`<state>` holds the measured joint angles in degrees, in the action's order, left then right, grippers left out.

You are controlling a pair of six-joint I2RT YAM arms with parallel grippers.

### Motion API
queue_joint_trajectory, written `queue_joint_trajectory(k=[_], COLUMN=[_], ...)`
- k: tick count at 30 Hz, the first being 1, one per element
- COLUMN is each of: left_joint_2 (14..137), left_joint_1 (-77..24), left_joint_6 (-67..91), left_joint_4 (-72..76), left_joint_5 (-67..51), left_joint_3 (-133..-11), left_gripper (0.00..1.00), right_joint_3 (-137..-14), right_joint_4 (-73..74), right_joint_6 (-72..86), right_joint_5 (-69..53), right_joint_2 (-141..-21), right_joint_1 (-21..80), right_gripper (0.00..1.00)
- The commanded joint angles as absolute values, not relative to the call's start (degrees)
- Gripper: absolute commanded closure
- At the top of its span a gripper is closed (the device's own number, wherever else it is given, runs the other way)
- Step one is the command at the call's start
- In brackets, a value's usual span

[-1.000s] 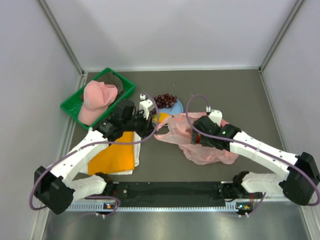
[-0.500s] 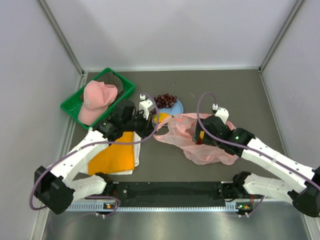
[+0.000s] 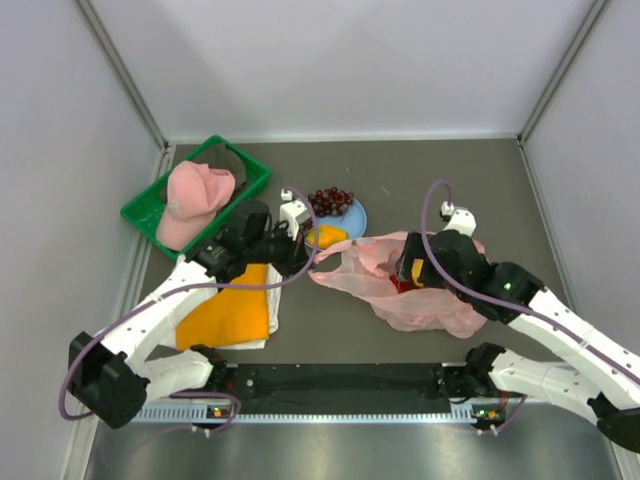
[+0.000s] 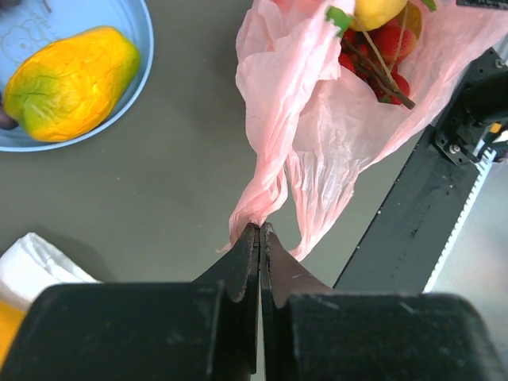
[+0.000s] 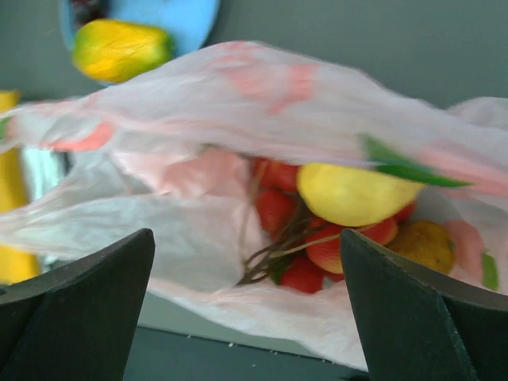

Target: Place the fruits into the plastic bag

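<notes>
There, the left gripper [image 4: 259, 232] had its fingers pressed together on a twisted edge of the pink plastic bag [image 4: 317, 151], pinching it at the bag's left end. The right gripper [image 5: 246, 238] hung over the bag's open mouth on the right, fingers spread wide and holding nothing. Inside lay a yellow lemon [image 5: 353, 193] on top of red fruits [image 5: 278, 208]. The mango [image 4: 70, 83] and dark grapes [image 3: 330, 200] sat on the blue plate [image 4: 135, 40], just beyond the bag's far-left edge.
</notes>
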<state>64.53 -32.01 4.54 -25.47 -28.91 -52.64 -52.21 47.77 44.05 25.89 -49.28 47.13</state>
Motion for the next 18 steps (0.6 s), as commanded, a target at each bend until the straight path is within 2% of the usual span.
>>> queue_joint_trajectory(k=[1, 2, 7, 12, 18], left_joint_2=[63.37, 63.63, 63.90, 63.72, 62.58], left_joint_1=[-31.99, -32.08, -31.99, -32.08, -32.08], left_joint_6=[4.92, 4.92, 4.66, 5.01, 4.48], left_joint_4=[-21.89, -21.88, -22.50, -22.85, -23.29], left_joint_5=[-32.96, -32.96, -30.76, -30.06, -31.02], left_joint_3=[-51.59, -51.50, -51.68, -51.15, -50.19], left_gripper=[1.00, 1.00, 1.00, 1.00, 1.00], right_joint_3=[-55.28, -55.46, -57.21, -58.71, -66.51], right_joint_4=[37.46, 34.22, 25.85, 23.03, 24.78], right_joint_6=[35.97, 34.99, 30.95, 27.87, 25.32], right_joint_5=[13.74, 6.75, -8.94, -8.88, 1.38], right_joint_2=[-48.51, -48.95, -51.50, -50.71, -53.78], right_joint_1=[47.72, 47.64, 48.60, 48.60, 48.52], right_gripper=[0.01, 0.01, 0.01, 0.01, 0.01])
